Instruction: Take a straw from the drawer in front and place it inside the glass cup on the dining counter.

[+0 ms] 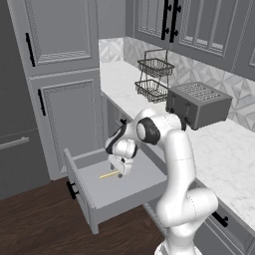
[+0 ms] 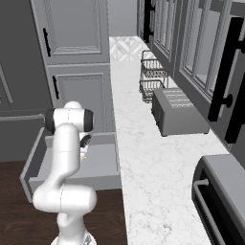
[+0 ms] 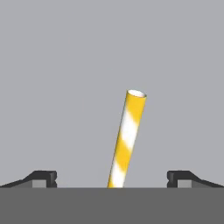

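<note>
In the hand view, the gripper (image 3: pixel 112 179) is spread wide open, its fingertips (image 3: pixel 43 178) either side of the yellow-and-white striped straw (image 3: pixel 126 140), whose lower end is cut off. The straw lies on the grey floor of the open drawer (image 1: pixel 130 191); the arm partly hides it from the base views.

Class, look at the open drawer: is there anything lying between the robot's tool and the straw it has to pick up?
Nothing visible does. The tool hangs open over the drawer, its fingertips wide apart either side of the straw. The straw lies on the bare grey drawer floor, with nothing else near it.
</note>
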Robot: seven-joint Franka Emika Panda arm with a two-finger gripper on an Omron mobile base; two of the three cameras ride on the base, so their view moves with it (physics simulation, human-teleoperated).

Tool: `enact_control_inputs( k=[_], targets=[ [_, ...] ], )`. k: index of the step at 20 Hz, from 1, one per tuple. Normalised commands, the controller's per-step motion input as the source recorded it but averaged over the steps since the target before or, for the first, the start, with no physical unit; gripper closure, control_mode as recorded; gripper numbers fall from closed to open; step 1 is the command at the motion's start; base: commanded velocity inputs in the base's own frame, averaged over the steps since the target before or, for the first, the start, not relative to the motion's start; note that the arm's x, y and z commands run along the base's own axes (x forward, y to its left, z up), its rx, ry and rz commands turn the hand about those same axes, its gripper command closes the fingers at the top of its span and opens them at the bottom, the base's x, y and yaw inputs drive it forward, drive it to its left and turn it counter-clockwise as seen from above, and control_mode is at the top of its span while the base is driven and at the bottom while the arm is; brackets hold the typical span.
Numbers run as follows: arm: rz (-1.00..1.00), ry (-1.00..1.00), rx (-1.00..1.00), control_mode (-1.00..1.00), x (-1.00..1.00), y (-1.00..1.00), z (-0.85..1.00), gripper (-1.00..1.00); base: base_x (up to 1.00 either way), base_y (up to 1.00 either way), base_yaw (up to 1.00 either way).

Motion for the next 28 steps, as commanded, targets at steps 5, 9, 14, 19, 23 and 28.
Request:
enact_control_inputs(
  k=[5,9,14,19,23,28],
  targets=[
    [0.00,0.00,-0.02,-1.00,0.08,0.00,-0.31,-1.00,0.00,0.00,0.00],
    [0.00,0.00,-0.03,-1.00,0.04,0.00,-0.30,-1.00,0.00,0.00,0.00],
    [0.00,0.00,-0.08,-1.00,0.00,0.07,-0.41,1.00,0.00,0.00,0.00],
    [0.00,-0.04,-0.06,-1.00,0.00,0.00,-0.32,1.00,0.00,0.00,0.00],
    [0.00,0.00,0.00,-1.00,0.00,0.00,-0.02,1.00,0.00,0.00,0.00],
    [0.00,0.00,0.00,-1.00,-0.04,0.00,-0.01,1.00,0.00,0.00,0.00]
  ],
)
